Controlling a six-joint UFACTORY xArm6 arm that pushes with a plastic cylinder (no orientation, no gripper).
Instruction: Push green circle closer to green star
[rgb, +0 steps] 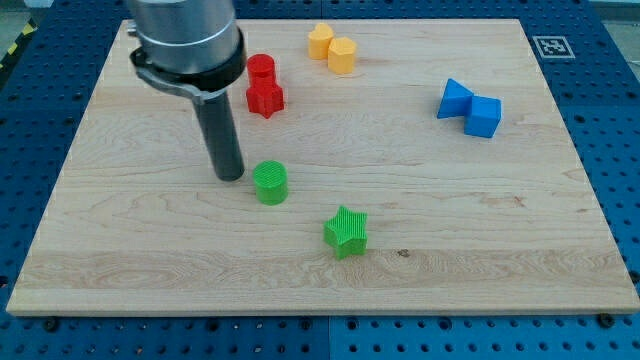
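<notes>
My tip sat just left of the green circle; contact unclear. Green star near-right, apart. No hand; arm top cropped.

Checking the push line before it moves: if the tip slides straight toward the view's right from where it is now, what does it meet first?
Most likely the green circle. My tip sits just to its left, a little higher in the view. The green star lies farther toward the lower right, so contact may be off-centre; depth is hard to judge.
</notes>
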